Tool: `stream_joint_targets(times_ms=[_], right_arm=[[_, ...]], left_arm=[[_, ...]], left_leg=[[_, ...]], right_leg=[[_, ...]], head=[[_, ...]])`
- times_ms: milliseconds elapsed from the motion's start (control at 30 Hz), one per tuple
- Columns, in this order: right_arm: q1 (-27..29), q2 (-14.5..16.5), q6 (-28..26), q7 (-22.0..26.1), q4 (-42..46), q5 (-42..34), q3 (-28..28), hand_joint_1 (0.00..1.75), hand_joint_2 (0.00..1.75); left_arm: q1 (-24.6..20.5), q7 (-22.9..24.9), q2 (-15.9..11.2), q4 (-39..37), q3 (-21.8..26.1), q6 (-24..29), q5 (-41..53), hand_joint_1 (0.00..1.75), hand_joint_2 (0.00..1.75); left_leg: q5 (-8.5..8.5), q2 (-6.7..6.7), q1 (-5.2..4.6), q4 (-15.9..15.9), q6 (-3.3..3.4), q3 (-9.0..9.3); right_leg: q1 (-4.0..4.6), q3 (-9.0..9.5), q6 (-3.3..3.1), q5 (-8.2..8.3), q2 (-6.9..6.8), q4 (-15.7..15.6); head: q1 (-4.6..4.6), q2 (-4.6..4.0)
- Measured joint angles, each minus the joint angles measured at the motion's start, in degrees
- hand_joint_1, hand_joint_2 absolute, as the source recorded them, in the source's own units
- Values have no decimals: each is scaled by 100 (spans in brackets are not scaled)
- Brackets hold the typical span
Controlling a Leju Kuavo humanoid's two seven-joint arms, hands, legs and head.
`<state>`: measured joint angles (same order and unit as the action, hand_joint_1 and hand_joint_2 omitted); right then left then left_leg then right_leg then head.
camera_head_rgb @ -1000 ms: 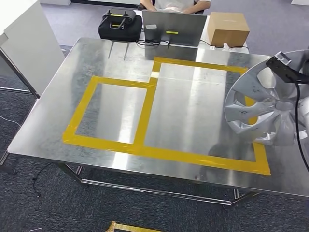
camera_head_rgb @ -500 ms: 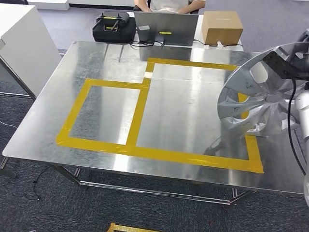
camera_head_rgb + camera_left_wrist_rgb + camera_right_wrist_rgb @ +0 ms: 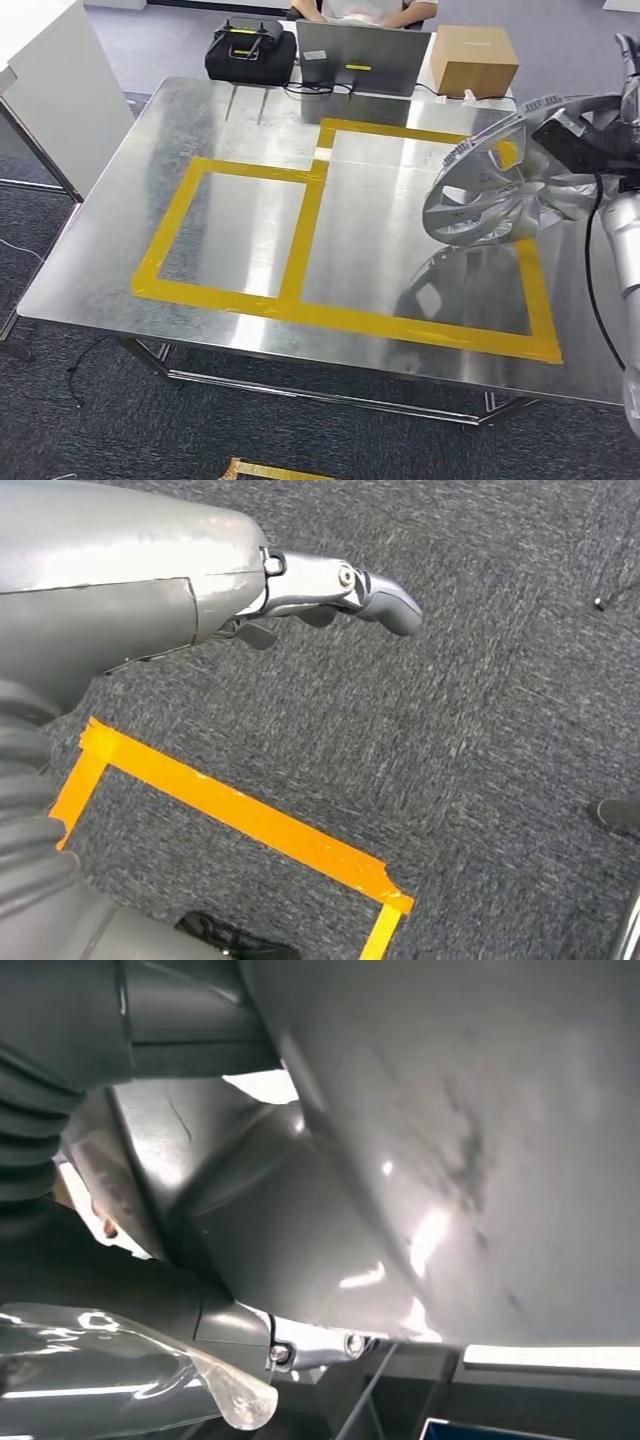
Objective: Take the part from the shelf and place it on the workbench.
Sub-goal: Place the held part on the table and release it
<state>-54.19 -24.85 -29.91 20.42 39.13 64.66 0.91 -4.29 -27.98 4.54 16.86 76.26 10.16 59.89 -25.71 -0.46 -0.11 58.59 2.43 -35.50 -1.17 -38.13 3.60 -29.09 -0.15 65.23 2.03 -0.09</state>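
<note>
The part is a silver spoked wheel cover (image 3: 490, 190). My right hand (image 3: 587, 140) grips it by its far rim at the right side of the steel workbench (image 3: 226, 110). The cover hangs tilted a little above the tabletop, over the far right corner of the larger yellow-taped rectangle (image 3: 423, 325), and its reflection lies on the metal below. In the right wrist view the cover's grey underside (image 3: 468, 1140) sits close against the camera. My left hand (image 3: 226, 590) hangs over the dark carpet with its fingers stretched out and nothing in them.
A smaller taped rectangle (image 3: 170, 240) marks the bench's left half. Along the far edge stand a black case (image 3: 249, 52), a laptop (image 3: 362, 60) with a person behind it, and a cardboard box (image 3: 474, 60). A white cabinet (image 3: 53, 90) stands left. Orange tape (image 3: 241, 815) marks the floor.
The wheel cover has moved left and farther over the bench and tipped from nearly upright to flatter. My right hand went with it. The head camera swayed slightly.
</note>
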Motion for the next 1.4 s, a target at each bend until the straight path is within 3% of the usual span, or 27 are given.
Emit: stream_joint_targets(times_ms=[67, 167, 233, 333, 400, 433, 467, 500, 567, 667, 733, 767, 867, 900, 933, 967, 1033, 1100, 1200, 1267, 1400], right_arm=[[-25, 22, 64, 73, 4, -63, -4, 0, 0], [-53, 51, 122, 134, 9, -107, -12, 0, 0], [-54, 62, 162, 140, 10, -101, -16, 0, 0], [-39, 94, 234, 143, 5, -104, -30, 0, 0], [-20, 109, 308, 149, -5, -134, -44, 0, 0], [-13, 112, 347, 154, -10, -149, -53, 0, 0], [-10, 113, 384, 158, -14, -158, -63, 0, 0], [-12, 113, 437, 151, -16, -173, -73, 0, 0], [-40, 113, 665, 90, -36, -206, -86, 0, 0], [-118, 106, 1446, -87, -155, -268, -125, 0, 0], [-182, 81, 2161, -155, -281, -486, -147, 0, 0], [-222, 68, 2517, -166, -352, -629, -150, 0, 0], [-325, 29, 3502, -300, -599, -1017, -149, 0, 0], [-367, 9, 3818, -400, -693, -1101, -151, 0, 0], [-406, -17, 4093, -507, -788, -1146, -161, 0, 0], [-429, -47, 4298, -603, -873, -1168, -181, 0, 0], [-398, -95, 4450, -745, -1003, -1224, -245, 0, 0], [-280, -117, 4404, -788, -1077, -1330, -301, 0, 0], [6, -168, 4268, -743, -1158, -1459, -364, 0, 0], [166, -191, 4202, -709, -1193, -1511, -411, 0, 0], [454, -215, 4089, -673, -1239, -1612, -468, 0, 0]], left_arm=[[1, 0, 3, 18, 0, -32, 5, 0, 0], [17, -2, 1, 38, 0, -75, 22, 0, 0], [18, -3, -6, 48, 0, -93, 40, 0, 0], [24, -4, -25, 60, 0, -98, 48, 0, 0], [36, -4, -28, 64, 0, -102, 46, 0, 0], [39, -4, -29, 68, 0, -104, 46, 0, 0], [40, -4, -32, 73, 0, -105, 46, 0, 0], [39, -4, -37, 79, 0, -107, 46, 0, 0], [37, -3, -45, 90, 0, -117, 48, 0, 0], [44, -1, -52, 113, 1, -155, 44, 0, 0], [54, 0, -52, 147, 4, -180, 23, 0, 0], [57, 0, -51, 166, 6, -187, 13, 0, 0], [73, 0, -43, 204, 25, -194, -3, 0, 0], [81, 0, -41, 212, 33, -196, -8, 0, 0], [88, 0, -40, 219, 39, -199, -13, 0, 0], [92, 0, -37, 224, 44, -204, -17, 0, 0], [89, -2, -17, 236, 49, -216, -28, 0, 0], [83, -10, 11, 261, 52, -227, -32, 0, 0], [100, -19, 59, 304, 56, -243, -31, 0, 0], [114, -20, 91, 326, 60, -248, -32, 0, 0], [119, -22, 139, 376, 87, -261, -36, 0, 0]], left_leg=[[-6, -11, -23, 28, -39, -22], [0, -15, -31, 50, -108, -46], [-129, -8, -21, 210, -171, -98], [-619, 3, 5, 1177, -254, -516], [-741, 4, 16, 1655, -270, -732], [-644, 4, 17, 1591, -265, -700], [-463, 4, 18, 1311, -251, -565], [-261, 4, 18, 908, -228, -374], [-48, 4, 7, 246, -191, -63], [-48, 6, -6, 50, -141, 10], [-21, 9, 12, 12, -75, 18], [-8, 11, 24, -7, -44, 22], [-9, 17, 22, -14, -2, 26], [-13, 22, 18, -13, 3, 33], [-14, 27, 16, -13, 5, 43], [-16, 31, 16, -13, 5, 55], [-20, 38, 3, -9, -6, 65], [-14, 42, -17, -3, -42, 53], [-2, 38, -5, -8, -125, 45], [-113, 36, 4, 126, -194, -8], [-718, 35, 32, 1358, -270, -542]], right_leg=[[9, 306, -26, 188, -3, -603], [22, 380, -105, 181, 3, -713], [5, 403, -179, 193, -3, -735], [-5, 416, -250, 194, -9, -744], [-4, 416, -256, 193, -6, -742], [-3, 418, -256, 193, -4, -741], [-2, 421, -254, 192, -2, -739], [-2, 422, -249, 190, 0, -737], [18, 403, -215, 190, 9, -726], [26, 380, -127, 209, 17, -747], [18, 320, -70, 122, 13, -661], [16, 222, -50, -1, 11, -466], [13, -302, -17, -493, 11, 648], [14, -413, -10, -538, 12, 877], [14, -410, -12, -468, 11, 868], [15, -288, -23, -304, 10, 621], [23, 152, -63, 49, -1, -235], [42, 435, -97, 178, -17, -754], [53, 484, -162, 208, -28, -828], [28, 499, -218, 241, -32, -858], [12, 510, -248, 241, -30, -865]], head=[[-2, 0], [-5, 0], [-22, 0], [-57, 0], [-55, 0], [-55, 0], [-55, 0], [-56, 0], [-53, 0], [-47, 0], [-37, 0], [-29, 0], [-17, 0], [-16, 0], [-13, 0], [-10, 0], [-8, 0], [-14, 0], [-12, 0], [-16, 0], [-26, 0]])
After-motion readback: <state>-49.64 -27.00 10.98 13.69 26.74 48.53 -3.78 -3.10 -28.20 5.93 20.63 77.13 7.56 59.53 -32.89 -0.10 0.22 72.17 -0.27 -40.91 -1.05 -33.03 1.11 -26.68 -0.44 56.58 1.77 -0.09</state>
